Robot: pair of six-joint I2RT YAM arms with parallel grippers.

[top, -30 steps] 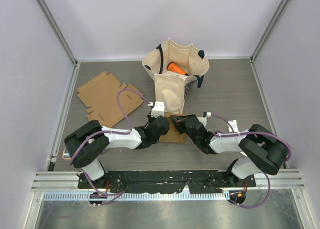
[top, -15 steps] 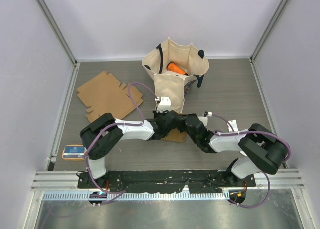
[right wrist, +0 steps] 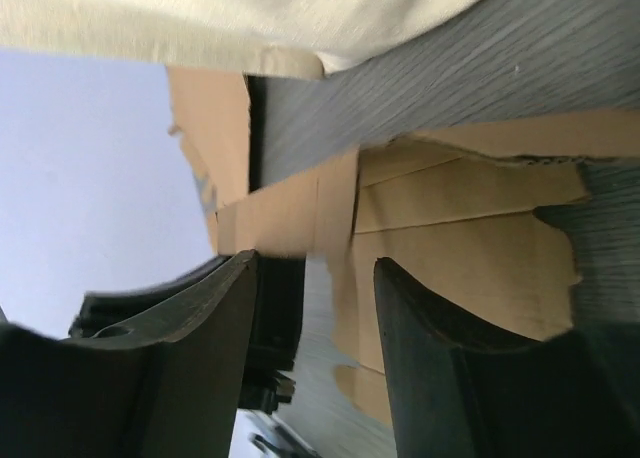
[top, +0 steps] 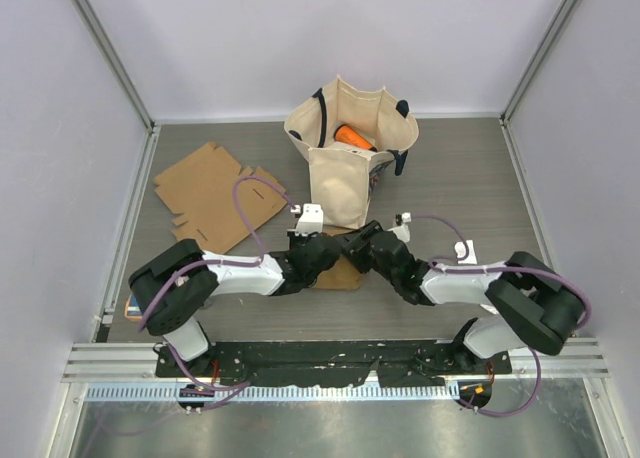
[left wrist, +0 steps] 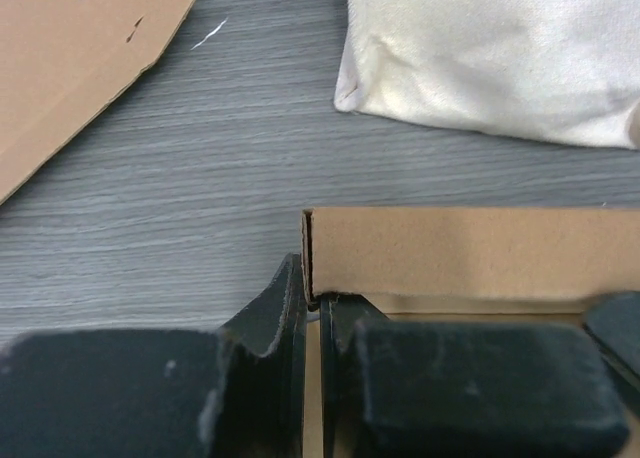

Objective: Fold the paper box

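Observation:
The paper box (top: 340,275) is a small brown cardboard piece, partly folded, lying on the table between my two grippers. My left gripper (top: 318,254) is shut on the box's left side wall. In the left wrist view that thin wall stands pinched between the fingers (left wrist: 285,308) of the left gripper (left wrist: 312,300), below the upright back wall (left wrist: 460,253). My right gripper (top: 355,248) hovers at the box's right side. In the right wrist view the right gripper (right wrist: 315,278) is open, with the box's flaps (right wrist: 460,248) behind the gap and nothing gripped.
A cream tote bag (top: 345,173) with an orange item (top: 352,136) stands just behind the box; its cloth (left wrist: 500,48) is close to the box's far wall. A flat unfolded cardboard sheet (top: 210,193) lies at the back left.
My right gripper has opened and let go of the box. My left gripper closed on the box's side wall; its arm reached right, then drew back left.

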